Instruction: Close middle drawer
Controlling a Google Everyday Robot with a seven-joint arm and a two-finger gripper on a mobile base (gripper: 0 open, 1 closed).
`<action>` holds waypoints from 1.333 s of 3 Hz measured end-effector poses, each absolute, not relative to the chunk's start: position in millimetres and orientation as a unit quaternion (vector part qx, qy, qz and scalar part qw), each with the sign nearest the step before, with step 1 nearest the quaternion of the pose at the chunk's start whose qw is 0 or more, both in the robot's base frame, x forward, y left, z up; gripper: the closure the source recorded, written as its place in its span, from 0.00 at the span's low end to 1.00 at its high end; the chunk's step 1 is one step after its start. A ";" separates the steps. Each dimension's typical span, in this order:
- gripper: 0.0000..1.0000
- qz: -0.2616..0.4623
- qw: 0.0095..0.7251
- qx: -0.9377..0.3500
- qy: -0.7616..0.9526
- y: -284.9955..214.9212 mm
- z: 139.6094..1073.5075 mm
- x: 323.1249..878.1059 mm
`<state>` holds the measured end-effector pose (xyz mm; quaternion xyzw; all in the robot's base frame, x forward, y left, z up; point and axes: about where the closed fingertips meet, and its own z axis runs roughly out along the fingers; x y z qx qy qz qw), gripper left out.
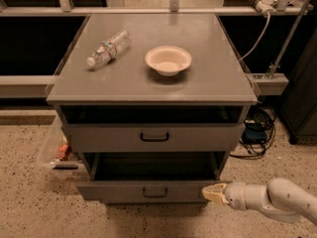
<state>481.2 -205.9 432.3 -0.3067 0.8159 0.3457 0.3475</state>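
The middle drawer (124, 190) is grey metal with a small black loop handle (155, 193). It stands partly pulled out, and its dark tray (153, 166) shows from above. My gripper (214, 193) is at the right end of the drawer's front panel, its tan fingertips together and touching the panel. The white arm (277, 201) reaches in from the lower right. Above it, the taller-fronted drawer (99, 138) with a wider black handle (154, 137) has a dark gap over it.
A plastic water bottle (109, 47) lies on the cabinet top (208, 78) beside a white bowl (168, 59). A clear bin (54, 150) sits on the speckled floor at the left. Cables and a box (255, 130) lie at the right, by a dark cabinet (302, 98).
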 end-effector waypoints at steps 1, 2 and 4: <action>1.00 0.303 0.359 -0.302 0.830 -206.2 436.7 501.5; 1.00 0.303 0.359 -0.302 0.830 -206.2 436.7 501.5; 1.00 0.282 0.375 -0.289 0.834 -199.2 415.1 514.2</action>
